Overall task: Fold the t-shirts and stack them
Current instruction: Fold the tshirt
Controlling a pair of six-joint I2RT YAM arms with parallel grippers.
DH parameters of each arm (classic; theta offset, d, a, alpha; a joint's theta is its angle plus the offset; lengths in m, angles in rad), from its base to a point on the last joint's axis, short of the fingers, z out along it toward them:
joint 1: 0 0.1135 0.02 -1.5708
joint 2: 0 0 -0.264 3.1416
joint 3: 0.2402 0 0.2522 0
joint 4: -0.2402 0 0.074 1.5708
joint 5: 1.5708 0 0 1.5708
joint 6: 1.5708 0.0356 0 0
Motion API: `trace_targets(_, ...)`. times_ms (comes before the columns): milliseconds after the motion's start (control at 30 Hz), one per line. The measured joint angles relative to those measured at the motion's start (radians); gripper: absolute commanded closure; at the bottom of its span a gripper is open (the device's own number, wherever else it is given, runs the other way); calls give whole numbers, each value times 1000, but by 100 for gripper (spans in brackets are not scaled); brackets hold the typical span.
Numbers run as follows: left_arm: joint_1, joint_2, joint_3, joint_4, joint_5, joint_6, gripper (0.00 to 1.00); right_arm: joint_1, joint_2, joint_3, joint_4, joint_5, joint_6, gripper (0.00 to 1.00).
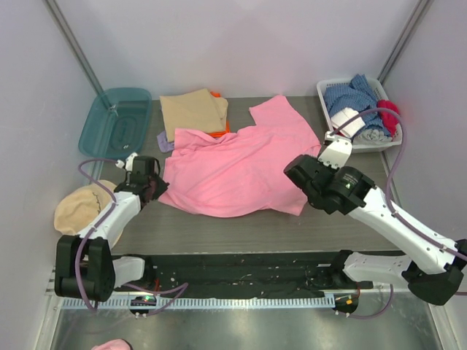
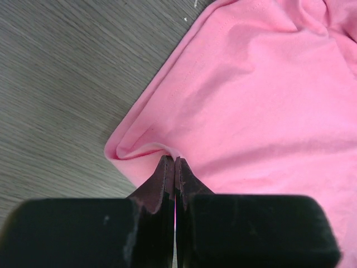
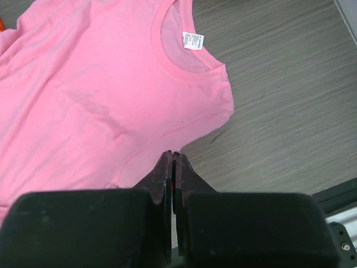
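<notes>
Overhead, the bright pink soft cloth t-shirt (image 1: 233, 168) lies spread and rumpled across the middle of the frame on the grey wood-grain table (image 1: 241, 233). It sits just below a folded tan t-shirt (image 1: 191, 111) with an orange t-shirt (image 1: 225, 128) peeking from under it. The left gripper (image 1: 152, 188) sits at the pink shirt's left edge and the right gripper (image 1: 300, 173) at its right edge; from here I cannot tell how the fingers stand. A teal plastic tub (image 1: 98, 124) is at upper left, a white basket (image 1: 322, 93) of laundry at upper right, and a round tan cap (image 1: 79, 208) at the left.

The left wrist view supplies what that one lacks. The fingers (image 2: 164, 178) are pressed together on a puckered corner of the cloth at centre frame, with a pink sliver showing between them.

The right wrist view shows its fingers (image 3: 163, 173) likewise closed, seemingly nipping the edge of what looks like a sleeve. It alone reveals the neckline with its white label (image 3: 192, 40) at the top.

The shirt looks light, limp and easily wrinkled. It will likely sag and drag, so hems and corners, held taut between both grippers, seem the best holds.
</notes>
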Motion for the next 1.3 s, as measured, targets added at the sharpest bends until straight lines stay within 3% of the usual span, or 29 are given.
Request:
trace_targets(433, -2, 88, 25, 44, 11, 5, 100, -348, 33, -49, 290, -191, -300, 99)
trace_targets(833, -2, 190, 150, 93, 5, 27, 100, -473, 198, -65, 523, -303, -444, 99)
trace_targets(1300, 5, 264, 166, 105, -33, 53, 100, -635, 364, -58, 653, -361, -528, 99)
